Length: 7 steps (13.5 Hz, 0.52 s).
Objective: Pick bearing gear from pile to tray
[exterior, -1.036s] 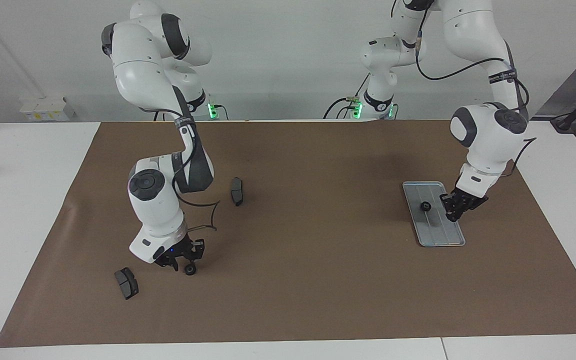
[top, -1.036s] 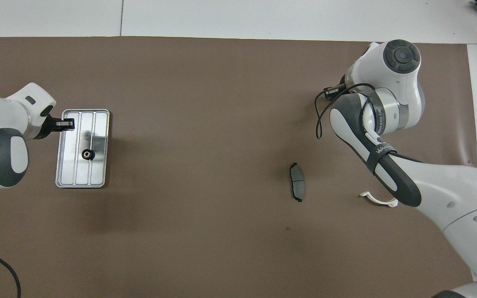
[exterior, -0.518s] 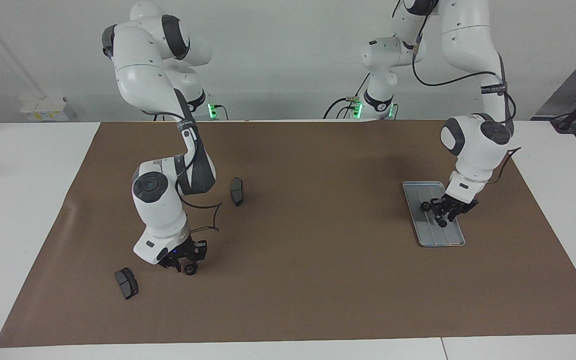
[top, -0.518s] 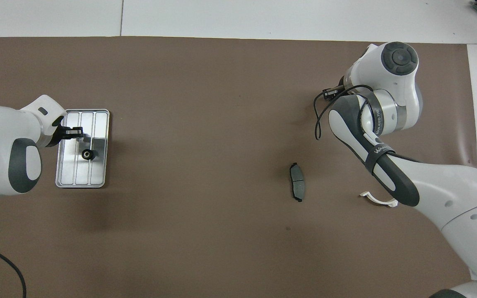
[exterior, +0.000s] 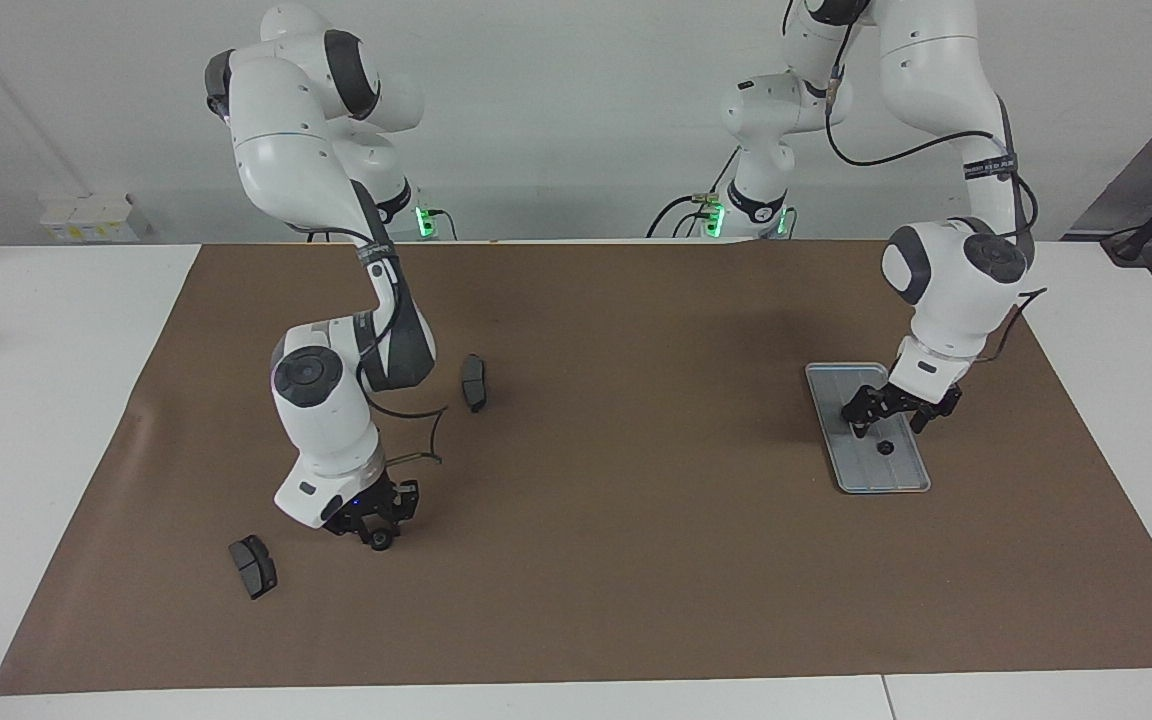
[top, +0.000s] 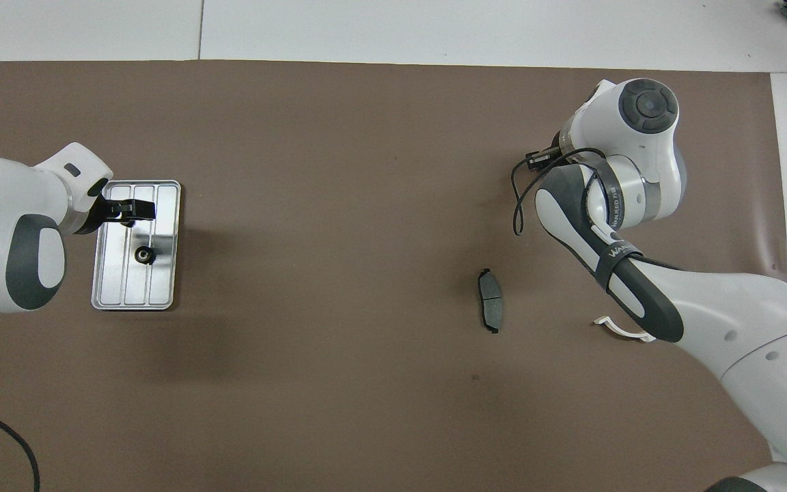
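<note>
The silver tray (exterior: 846,478) (top: 164,287) lies toward the left arm's end of the table. My left gripper (exterior: 888,420) (top: 135,209) hangs open just above it, and a small black bearing gear (exterior: 884,447) rests on the tray under its spread fingers. The overhead view shows another gear (top: 142,254) on the tray, nearer to the robots. At the right arm's end, my right gripper (exterior: 379,524) is low over a gear (exterior: 380,541) on the mat; the arm hides it from overhead.
Two dark brake pads lie on the brown mat (exterior: 616,560): one (exterior: 253,567) beside the right gripper, one (exterior: 475,382) (top: 491,309) nearer to the robots. A white half-ring bracket (top: 626,330) pokes out from under the right arm.
My left gripper opened over the tray and dropped its gear onto it. The right gripper sank a little closer onto the gear on the mat.
</note>
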### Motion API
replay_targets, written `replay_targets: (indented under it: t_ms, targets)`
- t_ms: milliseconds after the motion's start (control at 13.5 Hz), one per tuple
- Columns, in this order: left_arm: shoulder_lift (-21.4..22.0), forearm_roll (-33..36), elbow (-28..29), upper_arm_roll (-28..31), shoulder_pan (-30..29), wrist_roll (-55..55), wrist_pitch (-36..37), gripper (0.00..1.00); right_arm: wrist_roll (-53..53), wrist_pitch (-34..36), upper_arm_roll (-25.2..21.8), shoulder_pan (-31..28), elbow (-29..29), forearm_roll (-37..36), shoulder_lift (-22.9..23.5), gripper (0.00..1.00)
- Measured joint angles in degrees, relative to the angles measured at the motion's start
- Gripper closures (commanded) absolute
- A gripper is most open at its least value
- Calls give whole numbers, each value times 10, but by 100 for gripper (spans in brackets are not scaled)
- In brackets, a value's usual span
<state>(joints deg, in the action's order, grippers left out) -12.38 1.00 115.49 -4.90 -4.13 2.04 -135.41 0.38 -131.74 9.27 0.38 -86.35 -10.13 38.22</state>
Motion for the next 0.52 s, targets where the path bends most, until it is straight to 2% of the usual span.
replay_targets:
  t_ms: [296, 518]
  targets:
    - [20, 0, -52, -4, 34, 51, 96, 0, -3, 0, 0, 0, 0, 0, 0, 99]
    - [33, 0, -85, -19, 35, 75, 164, 0, -4, 0, 1, 3, 2, 0, -1, 100]
